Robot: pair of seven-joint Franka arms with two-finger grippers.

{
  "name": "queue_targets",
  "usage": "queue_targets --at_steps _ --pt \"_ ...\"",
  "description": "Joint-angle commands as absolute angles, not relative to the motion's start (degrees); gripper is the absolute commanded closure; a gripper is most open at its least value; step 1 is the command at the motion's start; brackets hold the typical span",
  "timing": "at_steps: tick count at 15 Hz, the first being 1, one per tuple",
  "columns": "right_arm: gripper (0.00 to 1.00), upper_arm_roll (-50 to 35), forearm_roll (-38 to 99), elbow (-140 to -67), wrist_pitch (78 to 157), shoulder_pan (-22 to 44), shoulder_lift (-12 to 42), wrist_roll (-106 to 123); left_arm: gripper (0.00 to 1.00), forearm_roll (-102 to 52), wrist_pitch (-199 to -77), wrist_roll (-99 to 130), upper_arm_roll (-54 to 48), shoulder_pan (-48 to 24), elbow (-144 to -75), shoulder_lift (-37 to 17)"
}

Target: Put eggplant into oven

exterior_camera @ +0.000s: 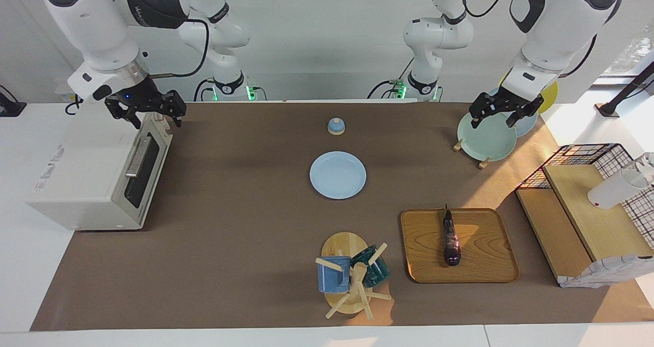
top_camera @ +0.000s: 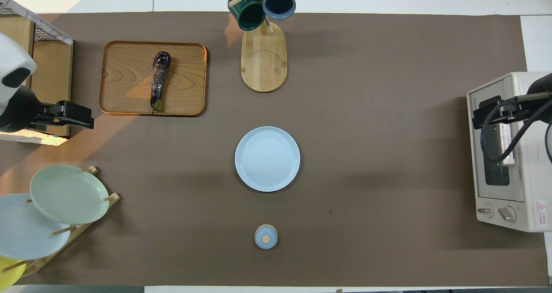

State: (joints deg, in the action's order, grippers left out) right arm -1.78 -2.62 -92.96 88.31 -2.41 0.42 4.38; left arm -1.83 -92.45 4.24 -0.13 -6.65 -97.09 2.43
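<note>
1. The tabletop [exterior_camera: 245,265] is white, and a brown mat covers nearly all of it; a pale wall rises at the robots' end, and sunlight falls across the mat at the left arm's end.
2. The oven [exterior_camera: 82,178] stands at the right arm's end of the tabletop, its dark glass door shut and facing the middle of the mat, with two knobs on its front panel.
3. A wooden shelf with a black wire basket [exterior_camera: 587,209] stands at the left arm's end.
4. A wooden tray [exterior_camera: 485,255] lies beside the shelf, toward the middle and farther from the robots than the plate rack.
5. The eggplant [exterior_camera: 450,237] lies on that tray, its stem pointing toward the robots, well apart from the oven.
6. A plate rack [top_camera: 64,224] nearer the robots at the left arm's end holds a green plate, a pale blue one and a yellow one on edge.
7. A pale blue plate [exterior_camera: 337,175] lies flat at the middle of the mat.
8. A wooden mug stand [exterior_camera: 347,275] farther out carries a blue mug and a dark green mug.
9. A small blue lid with a wooden knob [exterior_camera: 335,126] sits nearer the robots than the plate.
10. The right tool [exterior_camera: 153,113] hangs over the oven's top corner, fingers spread and holding nothing.
11. The left tool [exterior_camera: 503,113] hangs a little farther out than the green plate in the rack, fingers released and empty.
</note>
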Motion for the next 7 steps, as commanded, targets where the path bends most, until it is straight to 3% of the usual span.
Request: queue_targets --at_steps 1,7 --pt "0.0 -1.85 -1.32 -93.08 89.03 -2.73 0.0 3.69 0.0 -2.29 -92.28 3.6 0.35 -7.9 -96.68 2.29" --pt "0.0 -1.93 -1.41 -93.16 89.03 -2.46 -0.26 3.52 0.0 -2.46 -92.2 2.64 0.35 -7.47 -96.24 2.29"
